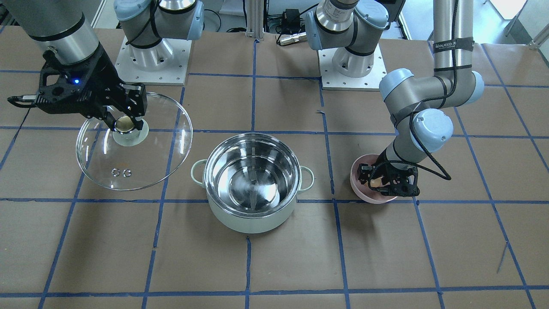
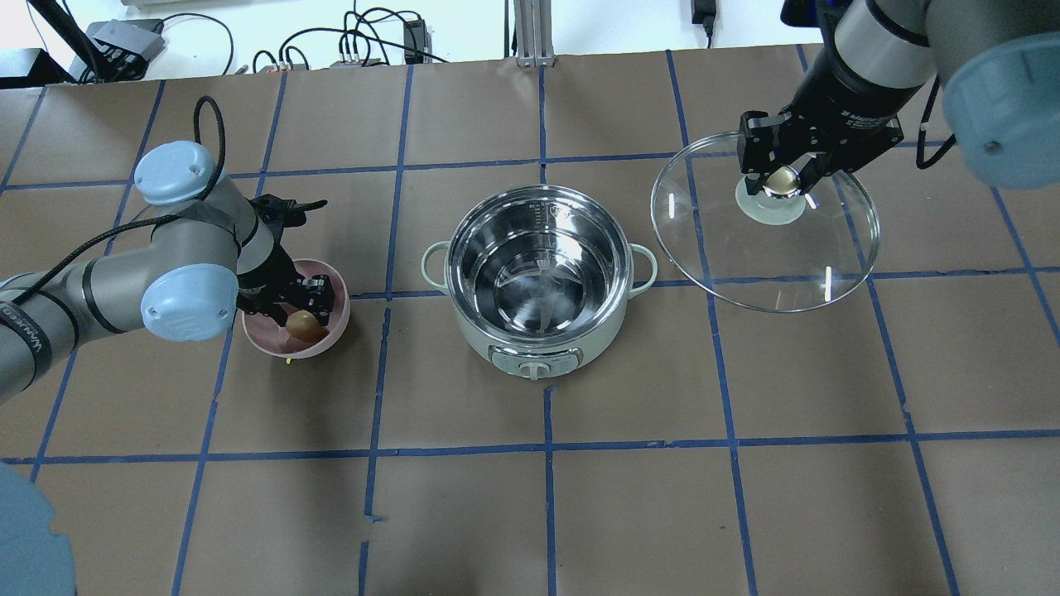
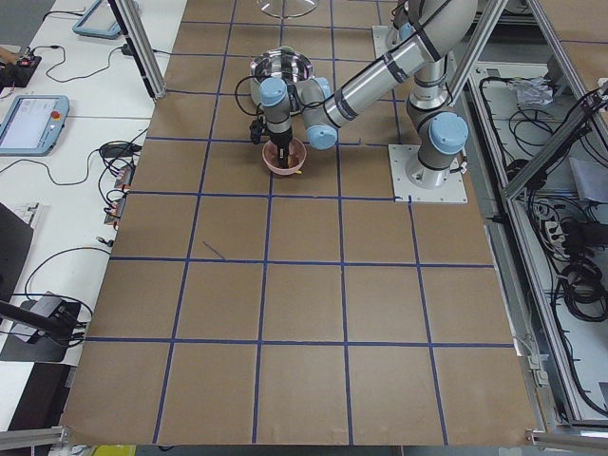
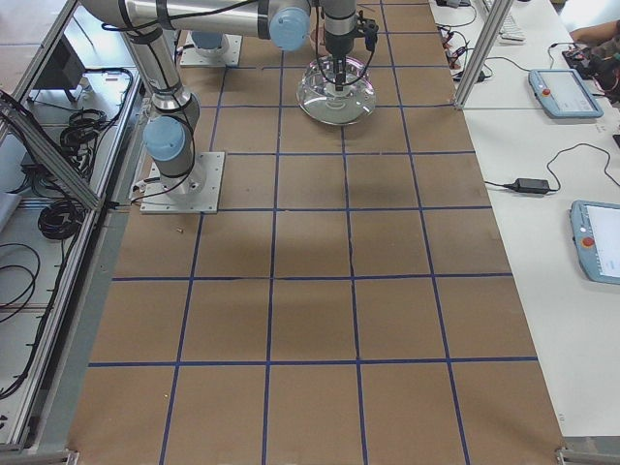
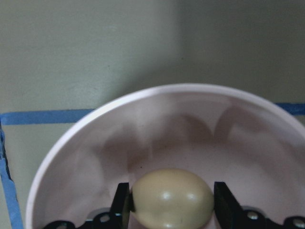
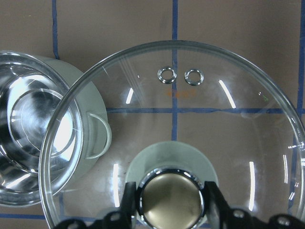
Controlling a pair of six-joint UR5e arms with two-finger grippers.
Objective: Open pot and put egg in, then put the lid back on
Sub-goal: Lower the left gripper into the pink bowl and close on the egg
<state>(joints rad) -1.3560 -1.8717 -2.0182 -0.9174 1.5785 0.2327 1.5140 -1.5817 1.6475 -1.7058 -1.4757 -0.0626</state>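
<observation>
The mint-green pot [image 1: 253,214] stands open at the table's middle, its steel inside bare; it also shows in the overhead view [image 2: 538,348]. My right gripper [image 2: 782,180] is shut on the gold-beige knob [image 6: 169,202] of the glass lid [image 2: 762,265] and holds the lid above the table, beside the pot. My left gripper [image 5: 171,202] reaches down into a pink bowl [image 5: 143,124]. Its fingers touch both sides of the tan egg [image 5: 171,195], which stays low in the bowl. The egg also shows in the overhead view [image 2: 304,327].
The pink bowl [image 2: 323,343] sits on the robot's left of the pot, about a tile away. The brown table has blue tape lines. The two arm bases [image 1: 150,56] stand at the robot's edge. The pot's control dial [image 2: 534,368] faces the robot.
</observation>
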